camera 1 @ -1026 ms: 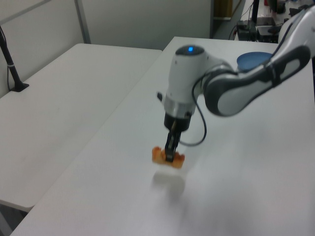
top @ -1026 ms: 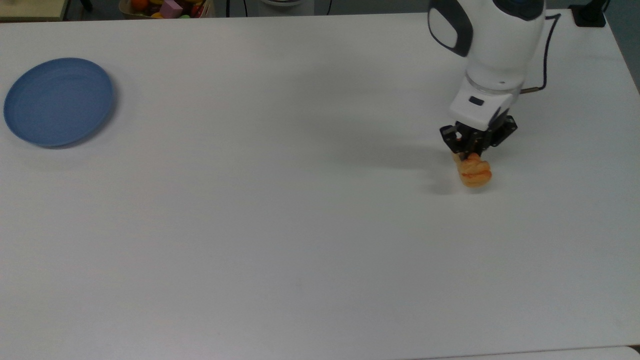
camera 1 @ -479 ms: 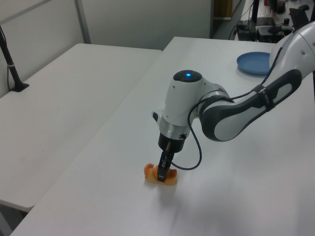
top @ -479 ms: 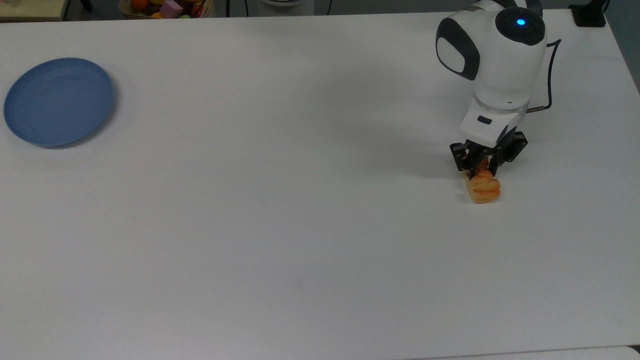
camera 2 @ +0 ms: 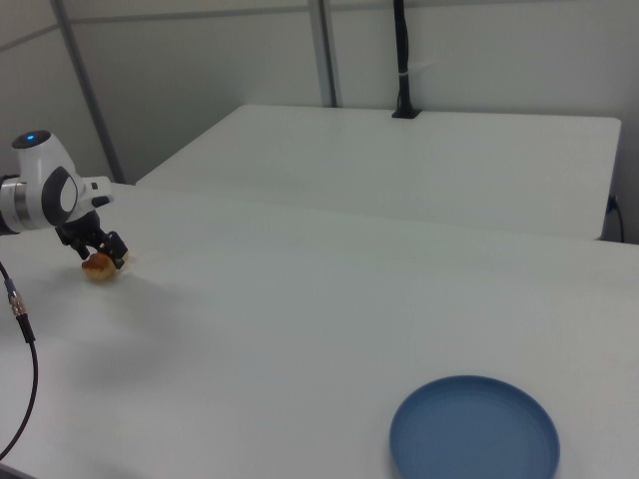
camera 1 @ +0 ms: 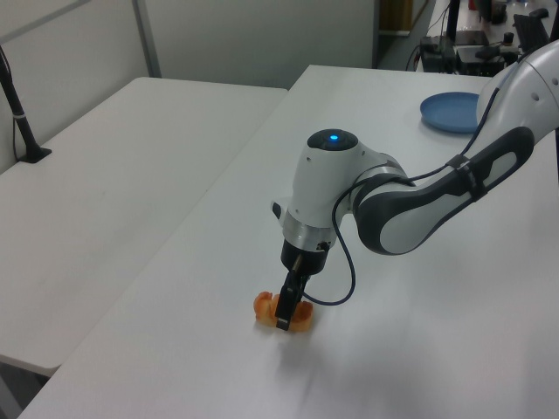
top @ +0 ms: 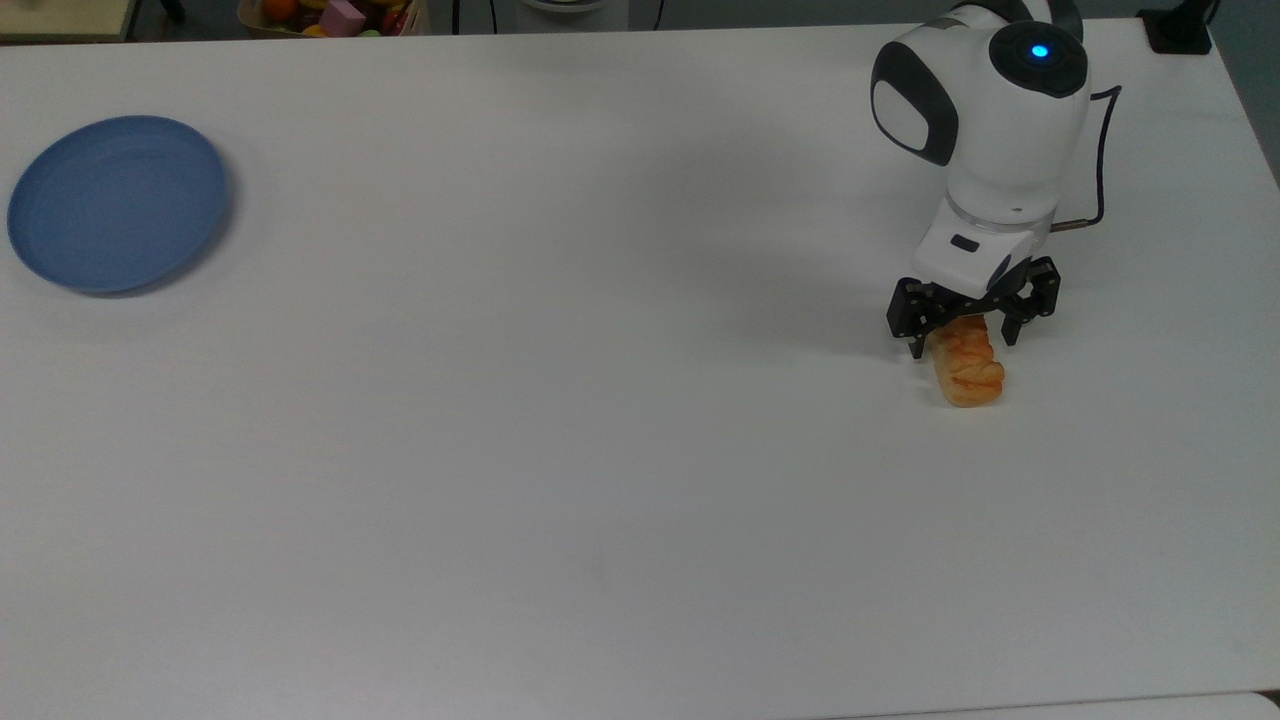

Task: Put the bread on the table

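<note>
You've got the table [top: 560, 480] taking up nearly everything in the top view, plain white, with a blue plate [top: 117, 203] far off at the top view's left, well apart from the action. The white arm [top: 985, 130] comes down at the top view's right, blue light on top, cable [top: 1098, 150] trailing behind the wrist. Below it the gripper [top: 968, 325] sits low with its fingers spread, one each side of the near end of the bread [top: 967, 366], which lies flat on the table; looks released, and the placing looks basically done (the left view has a finger in front of the roll, so contact there is unclear). Your risk now is the exit: a finger looks just beside the bread's side, maybe touching, so if you pull away sideways or tilt the wrist you'd drag or roll it. A sticky glazed top could also cling to a pad and lift with it. Go straight up, and watch that the cable doesn't sweep across. In the right view the bread [camera 2: 98, 266] sits under the gripper [camera 2: 97, 251] at the right view's far left.
</note>
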Motion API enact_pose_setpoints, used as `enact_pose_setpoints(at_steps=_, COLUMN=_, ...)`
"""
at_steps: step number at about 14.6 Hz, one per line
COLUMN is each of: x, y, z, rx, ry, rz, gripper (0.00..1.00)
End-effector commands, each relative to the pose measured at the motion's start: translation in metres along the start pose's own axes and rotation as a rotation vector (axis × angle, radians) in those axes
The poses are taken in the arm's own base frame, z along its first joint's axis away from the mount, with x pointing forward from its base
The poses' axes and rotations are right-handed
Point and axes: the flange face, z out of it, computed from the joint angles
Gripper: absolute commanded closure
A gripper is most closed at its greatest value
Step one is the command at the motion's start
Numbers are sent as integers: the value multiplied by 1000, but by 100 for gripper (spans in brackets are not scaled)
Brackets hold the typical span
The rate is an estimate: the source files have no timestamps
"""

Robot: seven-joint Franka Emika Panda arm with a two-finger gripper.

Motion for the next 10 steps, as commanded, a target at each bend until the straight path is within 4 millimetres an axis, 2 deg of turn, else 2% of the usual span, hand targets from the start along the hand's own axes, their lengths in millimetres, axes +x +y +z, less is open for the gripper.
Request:
enact_pose_setpoints(at_steps=1, x=17, y=9, z=-41, rx=34, ry=47, rz=44, gripper=0)
enact_pose_setpoints(at_steps=2, x=17, y=13, z=-61, rx=48, ry=52, rz=49, gripper=0)
enact_pose_setpoints(at_steps=4, x=9, y=27, z=-112, rx=78, ry=41, rz=62, gripper=0)
enact_pose_setpoints(at_steps=7, x=5, y=85, z=-190, rx=25, ry=-46, rz=104, gripper=0)
enact_pose_setpoints(at_steps=8, x=2, y=120, z=-226, rx=-19, ry=-97, rz=119, gripper=0)
enact_pose_setpoints(at_steps=10, x=-4, y=173, z=-266, rx=-75, ry=-159, rz=129, gripper=0)
